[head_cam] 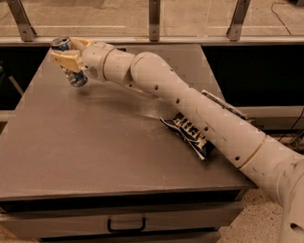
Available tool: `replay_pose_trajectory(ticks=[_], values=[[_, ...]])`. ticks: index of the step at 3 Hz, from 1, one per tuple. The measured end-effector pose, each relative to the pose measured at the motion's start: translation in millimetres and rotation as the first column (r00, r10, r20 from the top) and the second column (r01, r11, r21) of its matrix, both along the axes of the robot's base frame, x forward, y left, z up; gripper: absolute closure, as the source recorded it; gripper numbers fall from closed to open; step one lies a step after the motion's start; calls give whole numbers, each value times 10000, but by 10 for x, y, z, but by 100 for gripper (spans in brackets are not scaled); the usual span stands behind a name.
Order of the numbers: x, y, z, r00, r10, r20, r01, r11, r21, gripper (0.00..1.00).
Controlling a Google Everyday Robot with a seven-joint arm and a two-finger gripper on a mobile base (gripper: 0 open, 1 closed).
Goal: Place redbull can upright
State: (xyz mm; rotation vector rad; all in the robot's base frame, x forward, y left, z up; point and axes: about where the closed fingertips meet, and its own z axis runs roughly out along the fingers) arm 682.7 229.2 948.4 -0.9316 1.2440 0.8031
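Note:
The redbull can [76,79] is a slim blue-and-silver can with a silver top. My gripper [69,53] is shut on it near the far left corner of the grey table [91,141]. The tan fingers [67,61] clamp the can's middle, so only its silver top and blue lower end show. The can is tilted, top leaning to the far left, and its lower end is just above the table surface; I cannot tell if it touches.
A dark blue snack bag with white lettering [188,135] lies on the table's right side, partly under my arm [202,115]. A glass railing with metal posts [154,11] runs behind the table. A drawer with a handle [126,225] is below the front edge.

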Motion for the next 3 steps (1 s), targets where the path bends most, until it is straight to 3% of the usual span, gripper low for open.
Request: replay_pose_trajectory(ticks=[2,3], values=[[-50,89,-27,9992,364,-184,-375,9974,-610,100],[-89,82,-87,9992,359,-161,-365,9984,-430,81]])
